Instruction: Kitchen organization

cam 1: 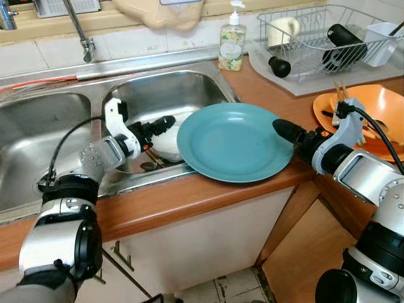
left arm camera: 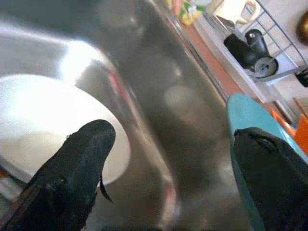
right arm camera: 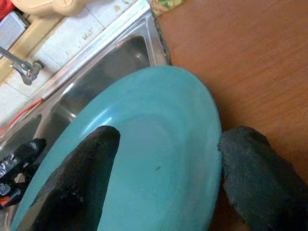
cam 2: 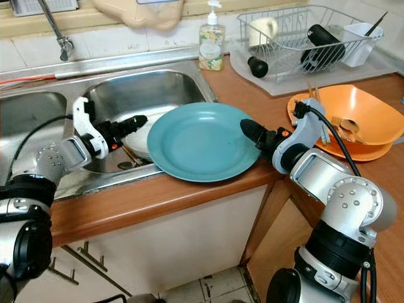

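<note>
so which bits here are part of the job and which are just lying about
In play: teal plate, right gripper with open jaws around its rim, left gripper, white bowl in the sink.

Lying about: soap bottle, dish rack, orange bowl.

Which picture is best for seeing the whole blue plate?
The left eye view: the blue plate shows whole, lying across the sink edge and the counter. The right eye view matches it. In the right wrist view the right gripper straddles its rim, hiding part. The left wrist view catches just one edge.
</note>
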You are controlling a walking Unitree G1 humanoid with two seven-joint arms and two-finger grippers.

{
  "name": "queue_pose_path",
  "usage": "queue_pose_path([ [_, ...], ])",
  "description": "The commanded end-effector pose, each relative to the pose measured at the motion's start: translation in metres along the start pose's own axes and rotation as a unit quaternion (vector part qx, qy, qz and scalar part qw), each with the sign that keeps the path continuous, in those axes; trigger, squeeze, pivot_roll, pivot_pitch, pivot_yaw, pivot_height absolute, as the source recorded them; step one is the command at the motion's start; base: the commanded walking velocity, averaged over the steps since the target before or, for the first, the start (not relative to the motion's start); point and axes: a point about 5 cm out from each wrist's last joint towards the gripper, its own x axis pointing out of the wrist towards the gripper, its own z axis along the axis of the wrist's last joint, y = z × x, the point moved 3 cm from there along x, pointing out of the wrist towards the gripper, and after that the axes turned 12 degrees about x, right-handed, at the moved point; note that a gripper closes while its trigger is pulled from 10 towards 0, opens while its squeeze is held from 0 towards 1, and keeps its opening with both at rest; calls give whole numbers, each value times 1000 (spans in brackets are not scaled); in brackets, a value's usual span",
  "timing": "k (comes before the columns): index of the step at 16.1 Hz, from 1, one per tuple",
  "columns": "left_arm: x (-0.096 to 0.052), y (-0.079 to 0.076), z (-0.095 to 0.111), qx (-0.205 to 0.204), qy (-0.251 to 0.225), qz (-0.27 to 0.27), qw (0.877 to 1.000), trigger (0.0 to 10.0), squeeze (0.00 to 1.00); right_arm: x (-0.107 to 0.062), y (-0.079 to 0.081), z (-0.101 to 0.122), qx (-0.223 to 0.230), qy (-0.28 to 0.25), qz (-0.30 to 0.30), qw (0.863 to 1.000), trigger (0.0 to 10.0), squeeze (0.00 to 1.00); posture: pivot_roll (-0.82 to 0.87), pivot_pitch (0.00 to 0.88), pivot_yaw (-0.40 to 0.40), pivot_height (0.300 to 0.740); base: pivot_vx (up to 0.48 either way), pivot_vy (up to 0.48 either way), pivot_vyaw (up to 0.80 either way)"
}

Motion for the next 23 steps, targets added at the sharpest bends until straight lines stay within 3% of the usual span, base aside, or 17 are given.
queue_pose_path([
  [1,0,-2,6,3,0,-8,1000,10000,0,-1,5,-2,-3,5,8,1000,10000,0,-42,0,89,740,0,0,0],
  [5,11,-19,-3,-28,21,-69,997,10000,0,0,5,-12,5,31,9,999,10000,0,-42,0,89,740,0,0,0],
  [8,14,-26,-11,-24,44,-92,995,9725,0,1,6,-14,9,38,9,999,10000,0,-42,0,89,740,0,0,0],
  [9,16,-30,-16,-20,58,-102,993,3137,0,2,7,-15,13,39,13,999,10000,0,-40,0,87,740,0,0,0],
  [10,18,-34,-18,-20,66,-112,991,0,0,3,9,-15,19,39,18,999,10000,0,-37,0,87,740,0,0,0],
  [19,22,-53,4,-67,-2,-174,982,0,0,6,14,-12,43,22,30,998,10000,0,-36,0,89,740,0,0,0],
  [23,22,-56,2,-86,-7,-186,979,0,0,8,17,-11,48,17,36,998,10000,0,-37,0,90,740,0,0,0],
])
